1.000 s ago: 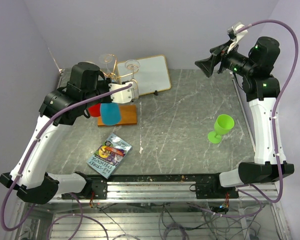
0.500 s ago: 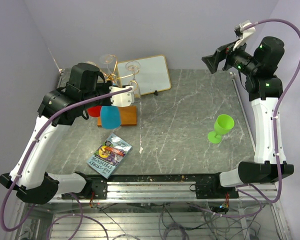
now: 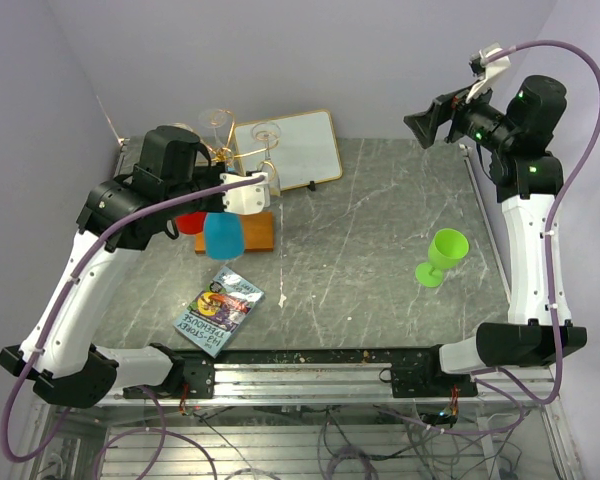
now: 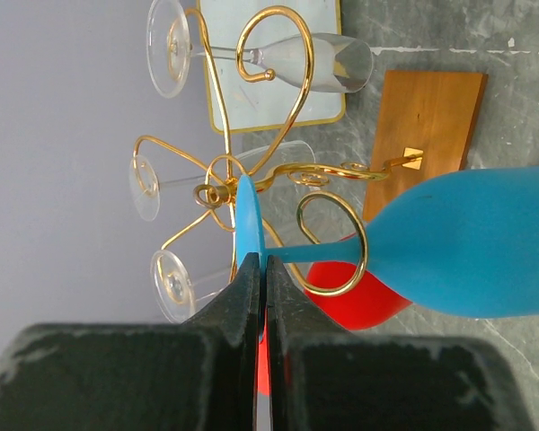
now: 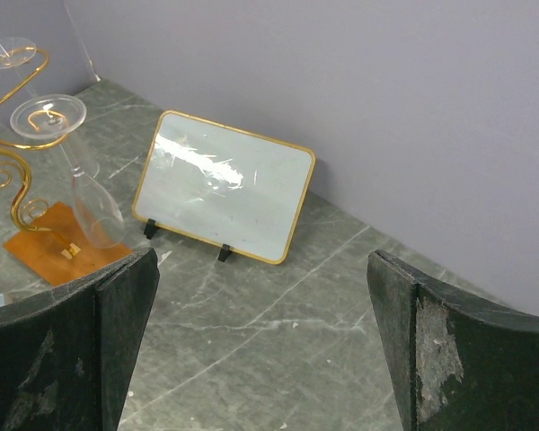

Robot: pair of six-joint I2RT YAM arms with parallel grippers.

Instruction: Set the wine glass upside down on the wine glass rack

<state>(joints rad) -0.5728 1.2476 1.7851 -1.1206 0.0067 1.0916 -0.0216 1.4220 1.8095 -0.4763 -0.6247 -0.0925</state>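
My left gripper (image 4: pixel 261 262) is shut on the flat foot of a blue wine glass (image 4: pixel 467 242), held bowl-down. Its stem passes through a gold scroll loop of the wine glass rack (image 4: pixel 287 117), a gold wire stand on an orange-brown wooden base (image 4: pixel 428 121). In the top view the blue glass (image 3: pixel 223 233) hangs over the base (image 3: pixel 258 228), below my left gripper (image 3: pixel 242 192). A green wine glass (image 3: pixel 442 255) stands upright on the table at right. My right gripper (image 3: pixel 420 122) is open and empty, high at the back right; it also shows in the right wrist view (image 5: pixel 260 269).
A red glass (image 4: pixel 350 292) and several clear glasses (image 4: pixel 305 61) hang upside down on the rack. A white gold-framed board (image 3: pixel 288 148) leans behind it. A book (image 3: pixel 218 310) lies at the front left. The wall is close behind.
The blue glass has shifted slightly down and towards the near side at the rack. My right gripper moved right, then stayed still.
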